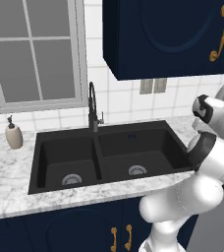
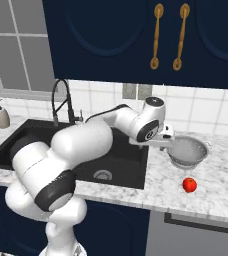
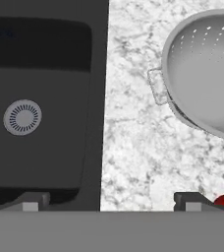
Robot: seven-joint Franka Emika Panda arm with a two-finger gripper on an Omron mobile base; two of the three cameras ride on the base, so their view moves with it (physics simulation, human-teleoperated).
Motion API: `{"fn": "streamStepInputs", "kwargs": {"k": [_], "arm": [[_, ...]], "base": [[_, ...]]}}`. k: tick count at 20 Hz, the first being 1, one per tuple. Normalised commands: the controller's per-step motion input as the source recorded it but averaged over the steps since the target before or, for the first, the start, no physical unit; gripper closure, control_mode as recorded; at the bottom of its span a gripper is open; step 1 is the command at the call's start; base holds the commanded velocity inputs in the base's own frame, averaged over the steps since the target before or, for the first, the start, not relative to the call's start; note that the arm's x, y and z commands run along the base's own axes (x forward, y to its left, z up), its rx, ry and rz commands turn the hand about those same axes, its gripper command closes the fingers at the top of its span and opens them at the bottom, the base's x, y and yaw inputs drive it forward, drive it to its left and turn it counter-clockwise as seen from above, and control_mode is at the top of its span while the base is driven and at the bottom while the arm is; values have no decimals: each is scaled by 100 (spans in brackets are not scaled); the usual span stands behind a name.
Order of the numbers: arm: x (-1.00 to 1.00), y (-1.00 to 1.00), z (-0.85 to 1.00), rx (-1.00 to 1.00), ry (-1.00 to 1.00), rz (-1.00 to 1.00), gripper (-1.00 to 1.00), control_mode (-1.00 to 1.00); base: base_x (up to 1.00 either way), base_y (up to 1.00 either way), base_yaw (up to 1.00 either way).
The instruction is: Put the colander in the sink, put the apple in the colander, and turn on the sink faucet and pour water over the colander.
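First step in hand — colander [image 2: 188, 152] sits on the counter just right of the sink [image 2: 136, 170], apple [image 2: 189, 185] near it; hand [image 3: 111, 201], jaws apart and empty, must drop onto its rim.

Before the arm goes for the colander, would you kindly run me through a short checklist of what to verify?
1. Gripper open and holding nothing: ok; its tips stand wide apart over the counter's edge.
2. Colander upright and unobstructed: ok; it stands on the marble counter to the right of the sink.
3. Apple clear of the colander: ok; it lies apart from it, nearer the counter's front edge.
4. Right basin free to take the colander: ok; just its drain shows there.
5. Sink faucet off: cannot tell; no water shows, but the lever's setting is too small to read.
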Motion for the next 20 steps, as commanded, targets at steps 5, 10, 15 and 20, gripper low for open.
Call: {"fn": "streamStepInputs", "kwargs": {"k": [5,10,15,20], "arm": [[28,-39,-4,0,0,0,-100,-100],[10,-10,-24,0,0,0,-100,-100],[8,-2,-28,0,0,0,-100,-100],[19,-1,-18,-1,0,0,-100,-100]], "base": [[0,0,0],[0,0,0],[0,0,0],[0,0,0]]}}
